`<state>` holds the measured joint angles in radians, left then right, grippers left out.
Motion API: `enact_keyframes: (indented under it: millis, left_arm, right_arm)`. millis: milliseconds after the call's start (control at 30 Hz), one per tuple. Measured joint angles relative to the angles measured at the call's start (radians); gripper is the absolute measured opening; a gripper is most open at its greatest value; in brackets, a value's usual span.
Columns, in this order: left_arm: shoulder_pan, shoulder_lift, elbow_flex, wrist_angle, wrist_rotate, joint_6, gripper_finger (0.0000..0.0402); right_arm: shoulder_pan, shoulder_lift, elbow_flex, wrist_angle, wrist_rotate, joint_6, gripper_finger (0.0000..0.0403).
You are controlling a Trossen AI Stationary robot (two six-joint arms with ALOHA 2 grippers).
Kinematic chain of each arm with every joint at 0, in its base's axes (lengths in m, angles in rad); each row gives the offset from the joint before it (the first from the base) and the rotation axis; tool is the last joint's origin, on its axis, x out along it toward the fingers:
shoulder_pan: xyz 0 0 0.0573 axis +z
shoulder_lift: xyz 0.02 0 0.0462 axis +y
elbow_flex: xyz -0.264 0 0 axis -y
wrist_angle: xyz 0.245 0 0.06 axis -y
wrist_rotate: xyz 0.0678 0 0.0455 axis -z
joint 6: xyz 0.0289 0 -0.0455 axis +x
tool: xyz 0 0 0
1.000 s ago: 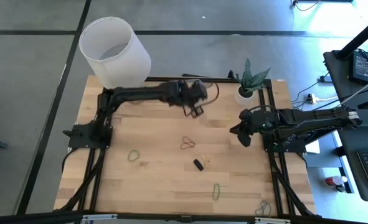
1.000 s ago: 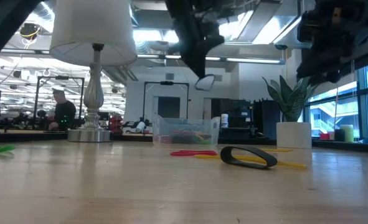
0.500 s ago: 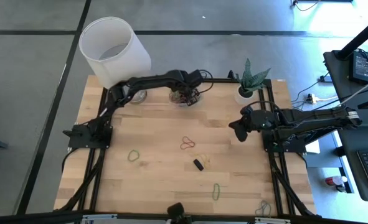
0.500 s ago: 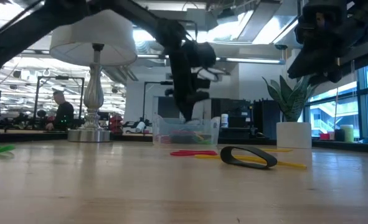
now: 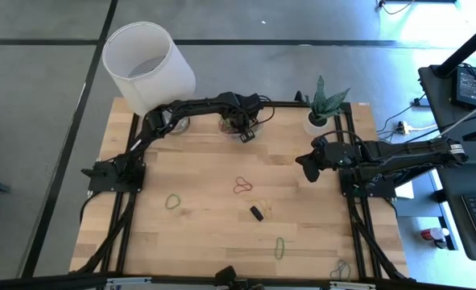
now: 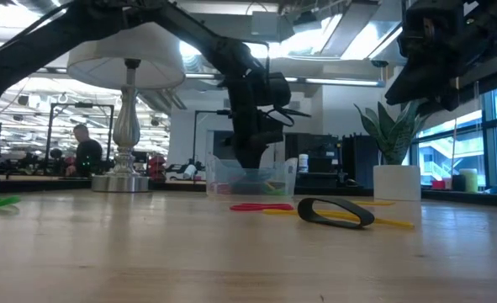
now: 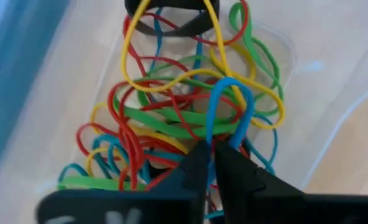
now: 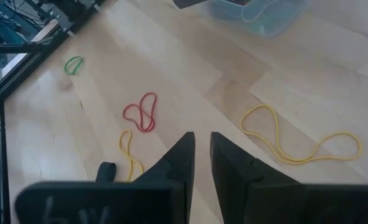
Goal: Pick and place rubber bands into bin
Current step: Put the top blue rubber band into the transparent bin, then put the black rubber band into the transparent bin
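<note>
The clear plastic bin point(image 5: 236, 126) stands at the table's far edge, and it shows in the low view point(image 6: 282, 178) too. It holds a tangle of red, green, yellow and blue rubber bands point(image 7: 171, 118). My left gripper point(image 5: 242, 131) reaches down into the bin and is shut on a blue band point(image 7: 226, 99). My right gripper point(image 5: 308, 171) hovers part open above the table's right side, touching nothing. Loose bands lie flat on the wood: a red one point(image 5: 242, 187), a green one point(image 5: 173, 200), a black one point(image 5: 256, 213) and another green one point(image 5: 279, 247). My left gripper pinches the blue rubber band by the two ends of its loop point(image 7: 212, 138), between the two fingers point(image 7: 195, 163). The fingers point down into the bin from above. The loop arches away from the fingertips and lies over the pile of bands inside the bin.
A large white lampshade point(image 5: 147, 66) on a metal lamp foot stands at the far left corner. A small white plant pot point(image 5: 317, 121) stands at the far right. A long yellow band point(image 8: 302, 144) lies near the right gripper. A dark band point(image 5: 340, 270) lies by the near right edge.
My left gripper has moved from high above the table toward the far edge. It has come down into the bin, where it now sits low among the bands. The right arm has hardly moved.
</note>
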<state>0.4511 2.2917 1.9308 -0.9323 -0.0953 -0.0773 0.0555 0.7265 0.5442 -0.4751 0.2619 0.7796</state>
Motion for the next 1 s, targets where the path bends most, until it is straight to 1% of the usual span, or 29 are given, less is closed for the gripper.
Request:
enact_keyframes:
  millis: [67,233,367,433,600,800,1000]
  left_arm:
    - [0.005,-0.001,0.0,-0.014,0.02,-0.021,0.0044]
    - [0.007,-0.005,0.0,-0.036,0.004,-0.066,0.01]
    - [0.009,-0.036,-0.001,-0.033,0.001,-0.072,0.0125]
    - [0.009,-0.048,-0.001,-0.036,-0.007,-0.072,0.0128]
    - [0.009,-0.099,-0.001,-0.037,-0.026,-0.13,0.0127]
    - [-0.003,-0.17,-0.001,-0.037,-0.016,-0.218,0.0123]
    - [-0.074,-0.232,0.0,-0.031,0.001,-0.294,0.0112]
  right_arm:
    - [0.0,0.0,0.0,0.0,0.0,-0.006,0.0055]
    - [0.0,0.0,0.0,0.0,-0.001,-0.026,0.0055]
    - [0.0,0.0,0.0,-0.001,-0.001,-0.029,0.0055]
    - [0.0,0.0,0.0,-0.007,-0.002,-0.035,0.0055]
    - [0.0,0.0,0.0,-0.014,-0.004,-0.055,0.0055]
    - [0.0,0.0,0.0,-0.016,-0.004,-0.082,0.0055]
    - [0.0,0.0,0.0,-0.016,-0.004,-0.082,0.0055]
